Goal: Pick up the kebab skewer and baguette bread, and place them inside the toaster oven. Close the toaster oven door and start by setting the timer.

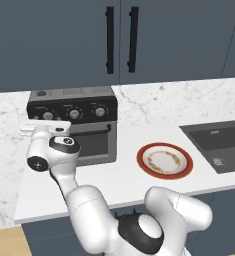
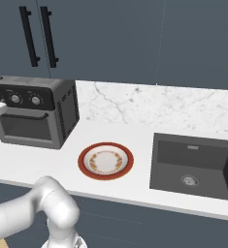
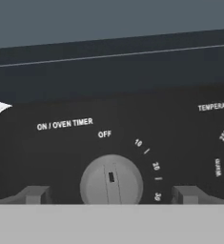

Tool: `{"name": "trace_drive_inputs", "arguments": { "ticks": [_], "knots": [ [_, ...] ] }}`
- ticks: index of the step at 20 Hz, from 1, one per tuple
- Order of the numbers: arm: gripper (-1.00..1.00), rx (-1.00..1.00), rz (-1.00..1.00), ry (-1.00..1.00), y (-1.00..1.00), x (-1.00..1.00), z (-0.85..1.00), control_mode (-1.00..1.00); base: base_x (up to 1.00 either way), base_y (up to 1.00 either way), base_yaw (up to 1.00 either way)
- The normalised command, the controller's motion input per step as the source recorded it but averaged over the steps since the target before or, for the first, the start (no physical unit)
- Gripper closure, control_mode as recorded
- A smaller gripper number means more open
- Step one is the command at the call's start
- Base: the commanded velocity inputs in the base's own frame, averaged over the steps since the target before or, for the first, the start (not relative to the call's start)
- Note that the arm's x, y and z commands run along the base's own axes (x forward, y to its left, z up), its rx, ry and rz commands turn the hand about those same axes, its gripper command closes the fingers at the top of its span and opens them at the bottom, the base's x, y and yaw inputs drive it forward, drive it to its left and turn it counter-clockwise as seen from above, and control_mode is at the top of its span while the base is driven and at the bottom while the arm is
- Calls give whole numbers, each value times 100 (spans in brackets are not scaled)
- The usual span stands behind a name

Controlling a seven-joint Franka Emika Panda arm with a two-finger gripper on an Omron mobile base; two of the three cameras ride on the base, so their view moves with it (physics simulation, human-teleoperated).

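My gripper (image 3: pixel 111 194) sits right up against the front panel of the toaster oven (image 1: pixel 74 125), its two fingers (image 3: pixel 35 194) spread wide, one to either side of the timer knob (image 3: pixel 111 182) and clear of it, holding nothing. In the hand view the knob is a round grey dial with a dark marker slot pointing straight up, just beside the word OFF; above it the panel reads ON / OVEN TIMER, with 10, 20 and 30 running down the knob's right side and a TEMPERATURE scale at the far right edge. From the left base view my white hand (image 1: pixel 45 129) is just below the oven's leftmost knob, which still shows above it, while the middle knob (image 1: pixel 74 114) and the right knob (image 1: pixel 100 111) stay in plain sight. The oven stands at the left of the white counter (image 1: pixel 119 180), against the marble backsplash, under dark cabinets (image 1: pixel 119 40) with two black bar handles. Its door (image 2: pixel 24 127) is shut, upright, its black handle across the top of the dark glass. I cannot tell through the glass what lies inside. To the oven's right, well apart from it, a red-rimmed plate (image 1: pixel 164 160) lies flat on the counter, between the oven and the dark sink (image 2: pixel 193 167).
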Motion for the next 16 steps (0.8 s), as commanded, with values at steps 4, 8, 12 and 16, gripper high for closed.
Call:
{"name": "trace_drive_inputs", "arguments": {
  "ticks": [4,8,12,16],
  "knots": [
    [-100,-1,0,0,8,14,-2,-100,0,0,0],
    [-100,-2,0,-1,8,4,-3,-100,0,0,0],
    [100,0,0,0,1,2,-4,-100,0,0,0],
    [100,0,0,0,0,6,-1,-100,0,0,0]
  ]
}}
